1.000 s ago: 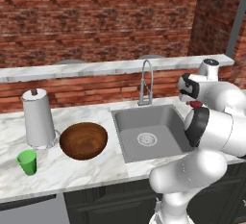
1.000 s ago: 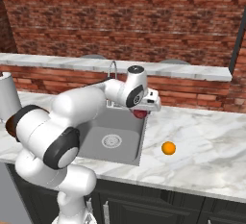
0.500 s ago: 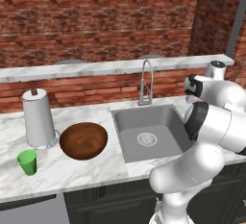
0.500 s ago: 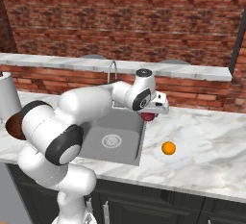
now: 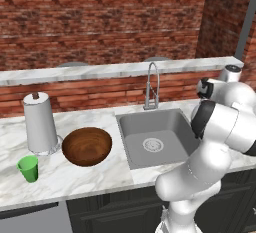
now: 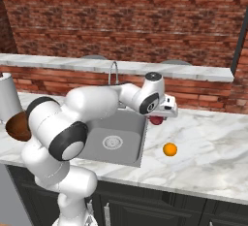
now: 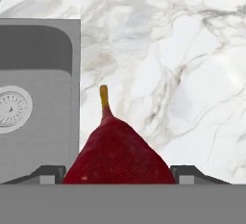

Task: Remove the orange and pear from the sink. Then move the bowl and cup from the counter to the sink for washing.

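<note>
From the left base camera, you see the sink (image 5: 157,137) lying bare beside the white arm, with the wooden bowl (image 5: 86,146) and the green cup (image 5: 28,168) on the counter (image 5: 75,177) well off on the far side of the basin from the hand; a paper towel roll (image 5: 41,123) stands just behind them.

From the right base camera, your gripper (image 6: 160,117) hangs over the marble just past the sink's (image 6: 114,137) rim, the dark red pear (image 6: 156,120) showing directly beneath the hand. The orange (image 6: 169,149) rests on the counter (image 6: 203,152) near the fingers, apart from them.

Through the hand camera, you look down on the pear (image 7: 118,153) sitting between the two fingertips (image 7: 49,174), stem pointing away. The fingers are spread wide around the fruit, gripping it above the counter (image 7: 182,74), the sink (image 7: 38,93) off to one side.
</note>
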Controlling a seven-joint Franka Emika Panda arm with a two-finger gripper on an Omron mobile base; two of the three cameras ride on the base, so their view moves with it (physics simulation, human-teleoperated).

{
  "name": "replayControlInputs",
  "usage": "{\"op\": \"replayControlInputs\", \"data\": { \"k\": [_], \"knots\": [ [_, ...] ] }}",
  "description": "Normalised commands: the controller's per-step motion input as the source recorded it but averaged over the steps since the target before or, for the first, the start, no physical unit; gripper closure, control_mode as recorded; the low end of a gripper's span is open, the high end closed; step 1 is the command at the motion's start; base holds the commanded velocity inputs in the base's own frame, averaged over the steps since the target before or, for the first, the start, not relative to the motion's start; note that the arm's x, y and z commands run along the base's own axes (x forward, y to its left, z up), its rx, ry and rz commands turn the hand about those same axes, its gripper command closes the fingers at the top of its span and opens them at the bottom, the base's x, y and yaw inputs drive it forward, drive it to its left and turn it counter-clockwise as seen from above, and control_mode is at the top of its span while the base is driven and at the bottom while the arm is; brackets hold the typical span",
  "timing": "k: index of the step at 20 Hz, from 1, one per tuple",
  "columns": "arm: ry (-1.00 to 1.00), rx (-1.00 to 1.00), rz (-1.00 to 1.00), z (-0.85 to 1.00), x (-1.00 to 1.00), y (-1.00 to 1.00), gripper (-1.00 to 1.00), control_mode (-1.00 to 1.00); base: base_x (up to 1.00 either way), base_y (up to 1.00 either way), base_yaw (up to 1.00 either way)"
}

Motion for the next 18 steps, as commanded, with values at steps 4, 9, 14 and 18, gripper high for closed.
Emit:
{"op": "replayControlInputs", "data": {
  "k": [4,9,14,18],
  "knots": [
    [0.0,-0.02,0.0,-0.1,0.03,-0.24,1.0,-1.0,0.0,0.0,0.0],
    [0.0,-0.02,0.0,-0.13,0.04,-0.2,1.0,-1.0,0.0,0.0,0.0],
    [0.0,-0.01,0.0,-0.16,0.04,-0.15,1.0,-1.0,0.0,0.0,0.0],
    [0.0,-0.02,0.0,-0.18,0.08,-0.12,1.0,-1.0,0.0,0.0,0.0]
  ]
}}
